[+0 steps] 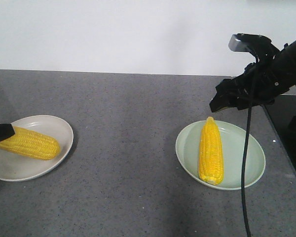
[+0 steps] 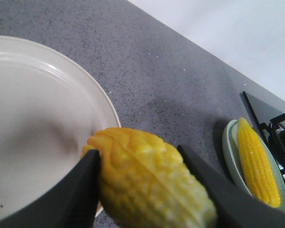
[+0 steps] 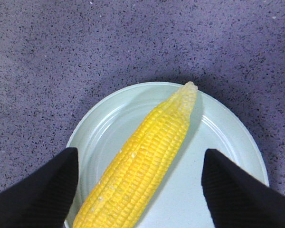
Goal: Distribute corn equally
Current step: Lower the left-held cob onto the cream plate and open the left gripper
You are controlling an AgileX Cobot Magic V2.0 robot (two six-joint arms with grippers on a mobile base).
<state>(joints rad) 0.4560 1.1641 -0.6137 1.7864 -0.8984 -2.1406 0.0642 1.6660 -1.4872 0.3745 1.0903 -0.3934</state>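
One cob of corn (image 1: 30,143) lies across a white plate (image 1: 49,126) at the left, with my left gripper (image 1: 10,134) shut on its near end. In the left wrist view the black fingers (image 2: 85,185) press both sides of that cob (image 2: 147,180), whose end hangs over the white plate's rim (image 2: 107,107). Whether it rests on the plate I cannot tell. A second cob (image 1: 210,150) lies on a pale green plate (image 1: 246,158) at the right. My right gripper (image 1: 227,98) hovers open above that plate's far edge; its view shows the cob (image 3: 142,166) between the spread fingers (image 3: 52,190), untouched.
A black hob (image 1: 286,128) with a burner grate (image 2: 280,133) borders the grey counter on the right. A black cable (image 1: 245,163) hangs from the right arm across the green plate. A white wall closes the back.
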